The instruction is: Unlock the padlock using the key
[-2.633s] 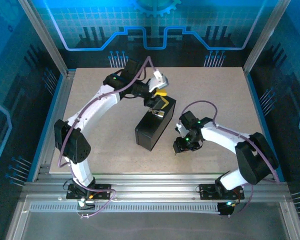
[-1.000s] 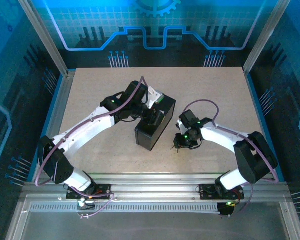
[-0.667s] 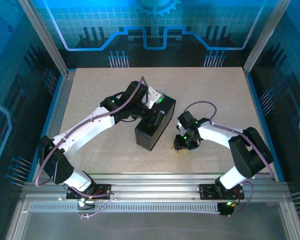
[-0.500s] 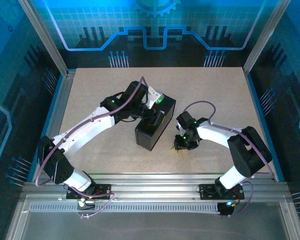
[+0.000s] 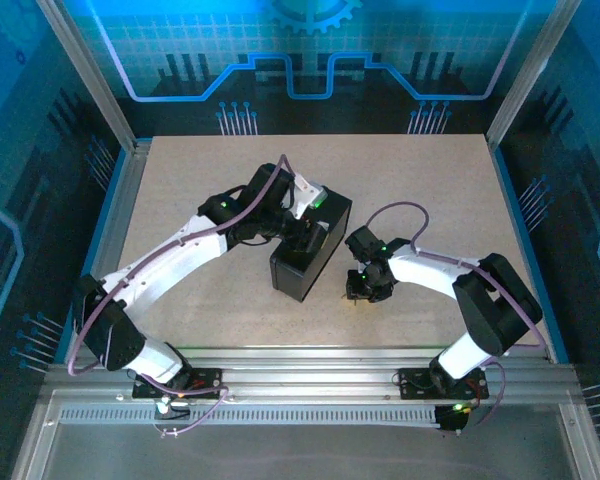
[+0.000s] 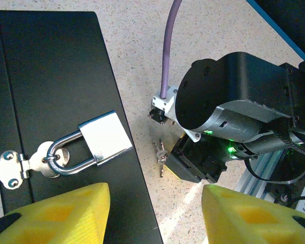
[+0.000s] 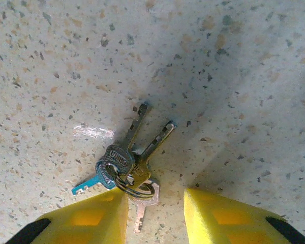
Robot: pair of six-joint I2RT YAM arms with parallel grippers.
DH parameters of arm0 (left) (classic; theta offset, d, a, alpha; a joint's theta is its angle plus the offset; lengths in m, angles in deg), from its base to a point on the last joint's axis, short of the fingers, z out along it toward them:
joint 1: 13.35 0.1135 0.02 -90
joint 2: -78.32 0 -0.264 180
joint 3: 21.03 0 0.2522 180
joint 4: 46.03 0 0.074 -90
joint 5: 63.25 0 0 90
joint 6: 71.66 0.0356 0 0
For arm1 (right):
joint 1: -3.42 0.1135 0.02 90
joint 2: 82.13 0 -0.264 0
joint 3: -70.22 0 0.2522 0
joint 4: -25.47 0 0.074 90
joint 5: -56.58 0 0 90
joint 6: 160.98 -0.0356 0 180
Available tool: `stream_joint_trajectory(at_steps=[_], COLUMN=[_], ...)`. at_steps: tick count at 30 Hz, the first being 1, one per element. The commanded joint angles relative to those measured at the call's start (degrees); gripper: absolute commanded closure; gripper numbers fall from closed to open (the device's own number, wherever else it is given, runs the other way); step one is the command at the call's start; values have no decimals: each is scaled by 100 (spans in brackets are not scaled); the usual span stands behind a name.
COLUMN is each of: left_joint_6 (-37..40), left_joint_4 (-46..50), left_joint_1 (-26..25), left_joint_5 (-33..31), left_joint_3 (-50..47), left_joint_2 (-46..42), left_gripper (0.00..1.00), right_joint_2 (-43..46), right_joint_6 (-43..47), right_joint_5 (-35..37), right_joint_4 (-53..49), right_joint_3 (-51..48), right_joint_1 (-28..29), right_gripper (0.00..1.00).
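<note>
Key between right fingers, perhaps touching

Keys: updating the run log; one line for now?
padlock: closed on hasp | keys: on table, ungripped | left gripper: open near padlock | right gripper: open at keys

Same build both sides. Left arm and right arm: white link shells, black joint housings, bulky black shoulder blocks. Black base plates, bolted down. Purple cable routed outside each arm, ending in a small white connector block at the wrist. Right wrist housing: rounded matte black, grey band underneath, green status LED lit. Jaws identical on both: yellow wedge-shaped finger pads with shallow square dimples, black backing behind the pads.
</note>
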Motion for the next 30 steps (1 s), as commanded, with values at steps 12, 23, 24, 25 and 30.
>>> stream_joint_trajectory(at_steps=[12,23,24,25,30], left_joint_6=[79,54,31,2,-130], left_joint_4=[-39,-31,-40,-55,-152], left_joint_1=[-40,-40,-38,-52,-133], left_joint_5=[36,78,96,113,167], left_joint_3=[-122,-159,-180,-193,-334], left_joint_2=[-258,-222,-221,-219,-165], left_gripper=[48,48,48,48,49], right_joint_2=[-369,-588,-563,-518,-232], right_joint_6=[-431,-638,-628,-624,-607], right_joint_5=[177,414,397,362,118], right_joint_4=[487,666,692,726,883], right_joint_3=[-200,-313,-340,-357,-469], right_joint_1=[179,310,304,296,204], right_gripper=[71,88,89,91,98])
